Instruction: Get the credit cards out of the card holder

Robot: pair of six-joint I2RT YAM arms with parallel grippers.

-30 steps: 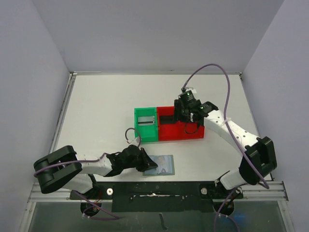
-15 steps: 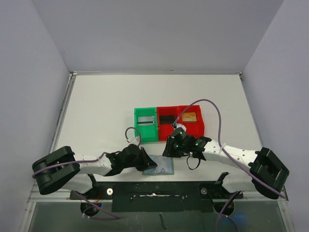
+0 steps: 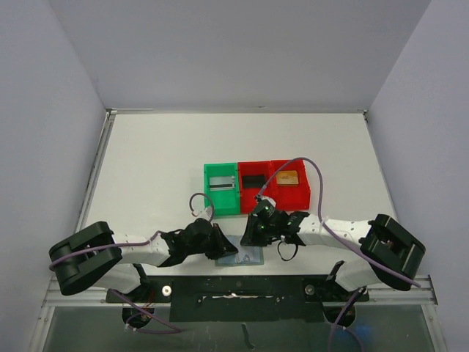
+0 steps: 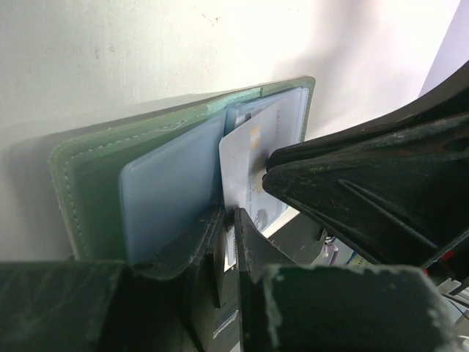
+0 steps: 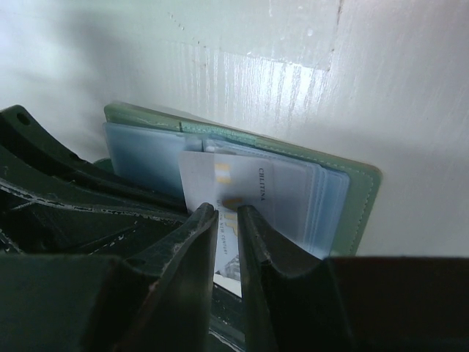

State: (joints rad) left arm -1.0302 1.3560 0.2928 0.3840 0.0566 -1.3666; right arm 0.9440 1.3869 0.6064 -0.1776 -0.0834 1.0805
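A: Where is the card holder (image 3: 250, 257), and what is the grip status?

B: It lies open at the near edge of the table (image 3: 161, 161), between both arms. The left gripper (image 4: 229, 238) is pinched on its near edge by the fold. The right gripper (image 5: 226, 220) is slightly open over a credit card (image 5: 242, 183) that is partly out of a clear pocket.

A: How should the pull go?

B: Judgement: draw straight along the pocket and keep the left hold firm. A twist may bind the card and drag the holder.

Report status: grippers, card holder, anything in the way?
Left gripper shut on card holder, near edge. Right gripper jaws slightly open over one credit card, sticking partly out. Nothing blocking the pull.
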